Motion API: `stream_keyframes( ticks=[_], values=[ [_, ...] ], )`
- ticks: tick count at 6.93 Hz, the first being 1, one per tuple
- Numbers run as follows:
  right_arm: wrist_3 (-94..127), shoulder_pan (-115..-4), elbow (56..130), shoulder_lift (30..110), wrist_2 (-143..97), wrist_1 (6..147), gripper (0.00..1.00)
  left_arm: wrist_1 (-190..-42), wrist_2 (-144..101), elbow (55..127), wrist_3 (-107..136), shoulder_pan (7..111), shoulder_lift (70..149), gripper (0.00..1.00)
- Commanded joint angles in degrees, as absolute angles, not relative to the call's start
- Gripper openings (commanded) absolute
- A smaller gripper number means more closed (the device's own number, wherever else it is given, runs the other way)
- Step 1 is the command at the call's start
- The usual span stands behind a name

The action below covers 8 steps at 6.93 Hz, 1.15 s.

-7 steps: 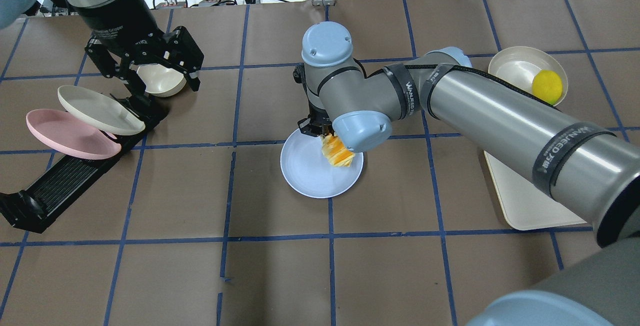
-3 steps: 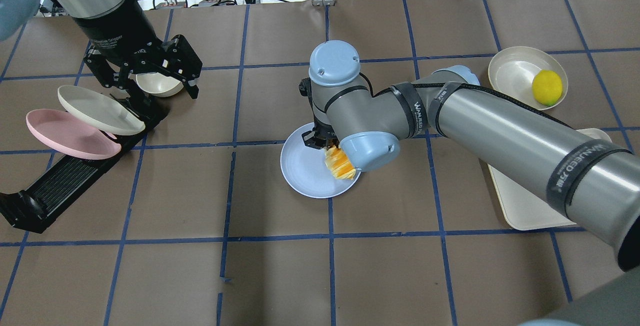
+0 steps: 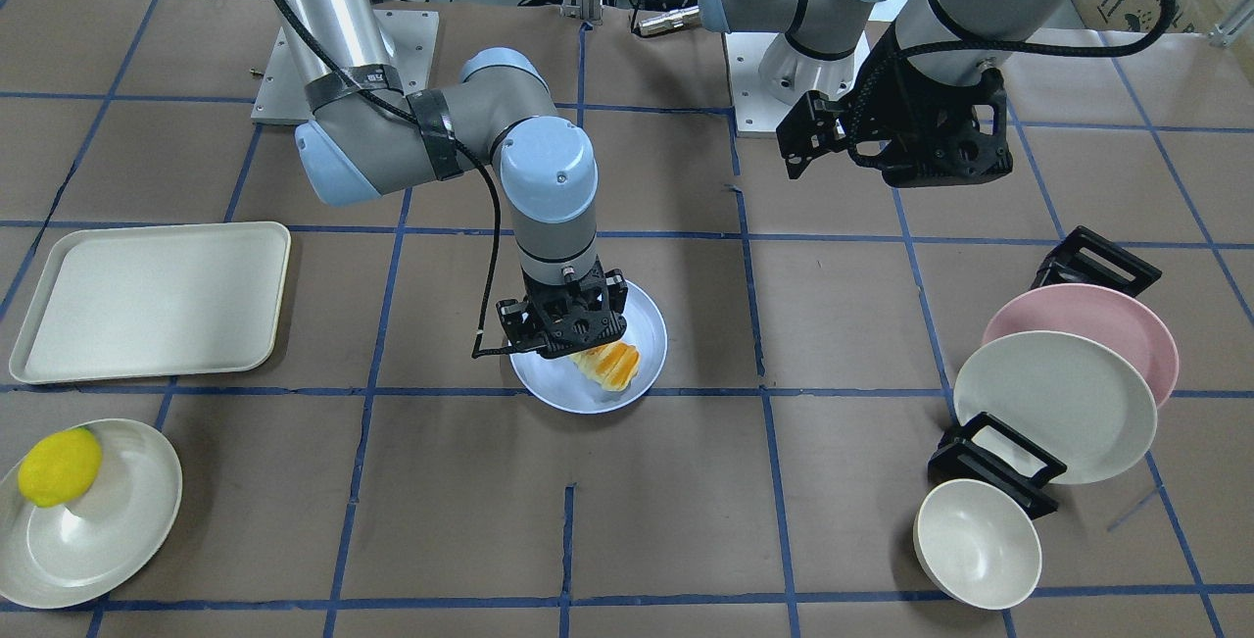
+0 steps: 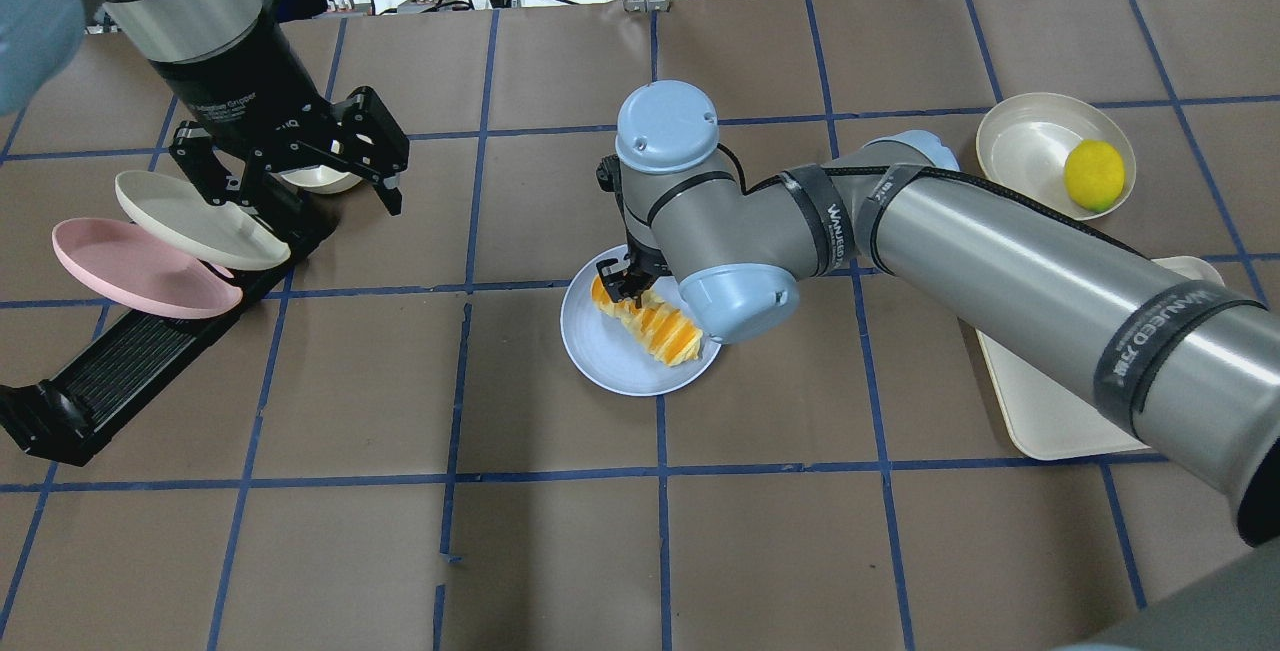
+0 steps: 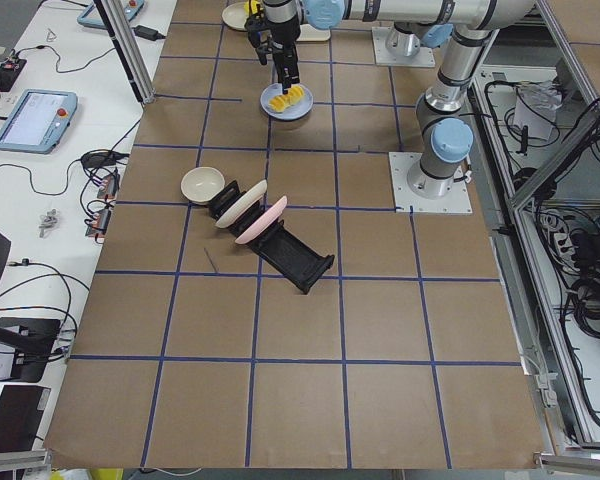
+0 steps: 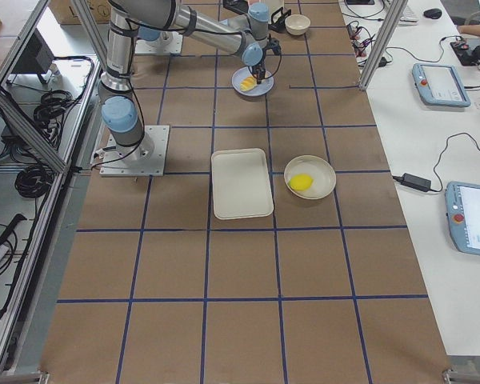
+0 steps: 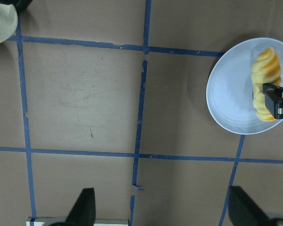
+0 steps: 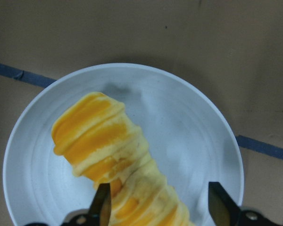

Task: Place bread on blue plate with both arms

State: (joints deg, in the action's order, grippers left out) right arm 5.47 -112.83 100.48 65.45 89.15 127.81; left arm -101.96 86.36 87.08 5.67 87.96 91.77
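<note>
On the brown table [image 4: 300, 531] my right arm [image 4: 1000, 261] reaches to the middle, while my left arm [image 4: 200, 21] hangs well off to the left above the plate rack [image 4: 120, 381]. The blue plate [image 4: 600, 356] sits mid-table and the bread [image 4: 650, 326] lies flat on it. My right pincer [image 8: 158, 207] straddles the bread's far end, fingers apart, gripping nothing; my left pincer [image 7: 162, 209] is spread and empty. I judge the placing done, with only my pull-away left

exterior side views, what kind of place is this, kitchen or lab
Probably a robotics lab, not a kitchen: left arm and right arm bolted to a table gridded with blue tape, teach pendants on the side bench, cables by the aluminium frame.
</note>
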Motion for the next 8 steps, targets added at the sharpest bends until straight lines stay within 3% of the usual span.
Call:
stream_keyframes(
  ticks=[1,3,6,8],
  values=[
    [5.5,-112.3,99.6,69.1,93.2,127.1,1.00,-101.3,86.2,88.9,10.7,88.2,90.4,1.00],
    [4.1,-109.6,97.4,77.0,99.6,119.1,1.00,-99.9,86.1,90.6,10.8,88.3,89.5,1.00],
    [3.7,-102.3,89.3,77.9,102.0,120.6,1.00,-97.2,85.9,90.8,10.0,88.2,90.4,1.00],
    [3.6,-96.2,83.9,81.7,101.0,103.4,1.00,-97.2,85.9,90.8,9.9,88.2,90.4,1.00]
  ],
)
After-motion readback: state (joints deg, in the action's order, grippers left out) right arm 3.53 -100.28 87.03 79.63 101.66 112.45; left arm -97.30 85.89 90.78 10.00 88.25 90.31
